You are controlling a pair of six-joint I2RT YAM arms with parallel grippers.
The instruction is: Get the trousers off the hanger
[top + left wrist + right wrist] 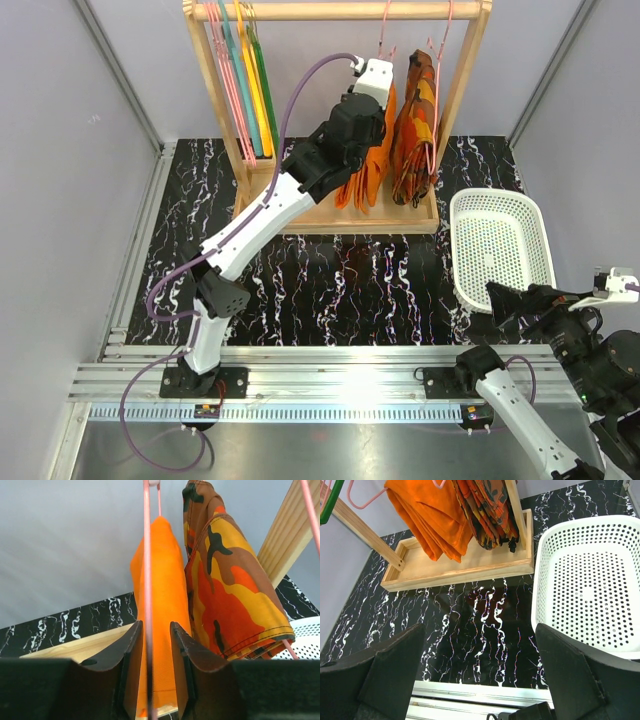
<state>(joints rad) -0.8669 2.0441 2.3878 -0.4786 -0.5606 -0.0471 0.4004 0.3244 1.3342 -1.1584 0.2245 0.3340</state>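
The plain orange trousers [366,172] hang folded over the thin pale pink hanger [385,45] on the wooden rack's rail. My left gripper [372,120] is raised in front of them. In the left wrist view the trousers [162,580] fill the middle. The hanger's wire [147,555] runs down between the jaws of my left gripper [156,630]. The jaws stand a little apart, with a gap on each side of the wire. My right gripper [515,298] is wide open and empty, held up at the front right. Its view shows the trousers [430,515] and a pink hanger bend [362,502].
A patterned orange-red-brown garment [415,130] hangs just right of the trousers on another pink hanger. Several coloured hangers [245,80] hang at the rack's left end. The rack's wooden tray base [330,215] lies beneath. A white perforated basket [455,250] sits at the right.
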